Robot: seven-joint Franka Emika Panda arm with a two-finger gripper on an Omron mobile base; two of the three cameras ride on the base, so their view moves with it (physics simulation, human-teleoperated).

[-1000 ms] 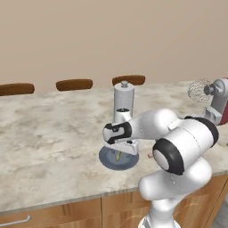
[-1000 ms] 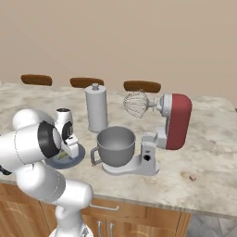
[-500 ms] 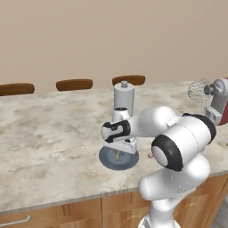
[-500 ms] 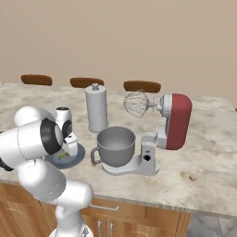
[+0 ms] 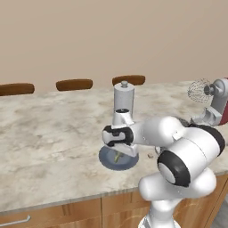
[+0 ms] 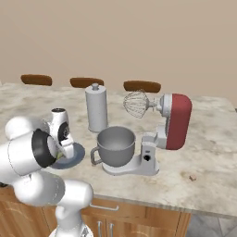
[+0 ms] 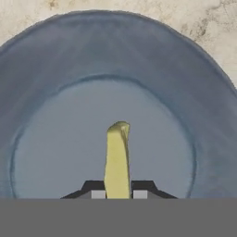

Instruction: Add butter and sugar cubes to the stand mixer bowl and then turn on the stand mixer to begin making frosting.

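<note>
Hand view gives us the gripper [image 7: 117, 194] clamped on the butter [image 7: 117, 159] over the blue-grey plate [image 7: 194, 106], near the tabletop's [image 5: 49, 133] front edge. Behind the plate we see the tall grey canister [image 6: 96, 109]; beside it the stand mixer bowl [image 6: 115, 146] sits on the stand mixer [image 6: 173, 121], whisk raised. We spot the sugar cube [image 6: 193, 177] toward the front right corner.

Support: marble-look countertop [image 5: 49, 133] on wood base cabinets [image 5: 58, 213]. Resting directly on it: blue-grey round plate [image 5: 108, 161], near front edge; tall grey canister [image 6: 96, 109], upright, behind plate; stand mixer [image 6: 157, 139] w/ flat base on surface, to the right of the plate; sugar cube [image 6: 193, 177], alone, right of mixer base, near front edge.
</note>
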